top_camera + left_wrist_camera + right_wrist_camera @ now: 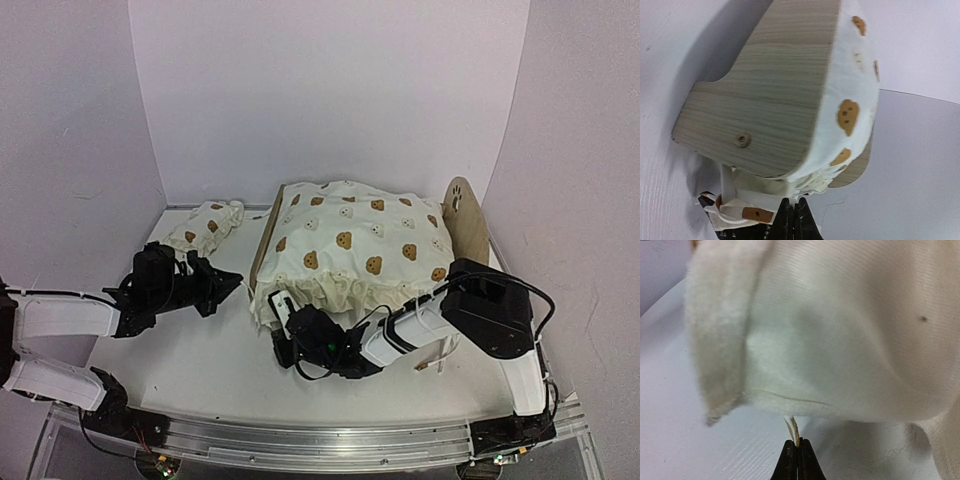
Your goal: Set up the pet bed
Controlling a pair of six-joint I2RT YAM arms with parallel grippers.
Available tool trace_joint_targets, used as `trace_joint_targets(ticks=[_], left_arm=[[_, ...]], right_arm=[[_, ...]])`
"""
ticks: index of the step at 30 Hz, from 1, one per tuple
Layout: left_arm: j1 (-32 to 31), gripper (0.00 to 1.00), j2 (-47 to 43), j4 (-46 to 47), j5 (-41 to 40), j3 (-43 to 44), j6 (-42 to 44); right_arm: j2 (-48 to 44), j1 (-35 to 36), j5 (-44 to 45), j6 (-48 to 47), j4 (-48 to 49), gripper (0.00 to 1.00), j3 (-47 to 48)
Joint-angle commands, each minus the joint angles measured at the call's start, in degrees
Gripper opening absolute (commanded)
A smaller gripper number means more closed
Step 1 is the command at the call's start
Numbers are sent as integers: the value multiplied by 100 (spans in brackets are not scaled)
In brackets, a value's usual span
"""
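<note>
The pet bed's plywood frame stands mid-table. Its paw-cutout headboard point(466, 212) is at the right and its other end board point(264, 243) at the left. The bear-print cushion point(360, 240) covers the bed, hiding the striped base. My left gripper point(232, 283) is shut at the bed's front-left corner. In the left wrist view its tips point(793, 206) are near the cushion's ruffle point(807, 182) under the wooden board; I cannot tell if fabric is pinched. My right gripper point(283, 338) sits low under the cushion's front ruffle, shut point(797, 442) on a thin cream tie end point(793, 429).
A small bear-print pillow point(205, 225) lies at the back left, just behind my left arm. A white tie strip and a bear-print fold point(742, 212) hang beside my left fingers. White walls close in the table on three sides.
</note>
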Motion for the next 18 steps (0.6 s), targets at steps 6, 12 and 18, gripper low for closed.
trace_joint_targets(ticks=[6, 12, 18], left_arm=[[431, 0, -330, 2143, -837, -418, -430], [739, 0, -284, 2373, -1052, -416, -443], [851, 0, 83, 2300, -981, -220, -74]], right_arm=[[-282, -28, 411, 273, 184, 0, -542], [-376, -36, 292, 136, -38, 0, -783], [-435, -266, 345, -312, -458, 0, -968]])
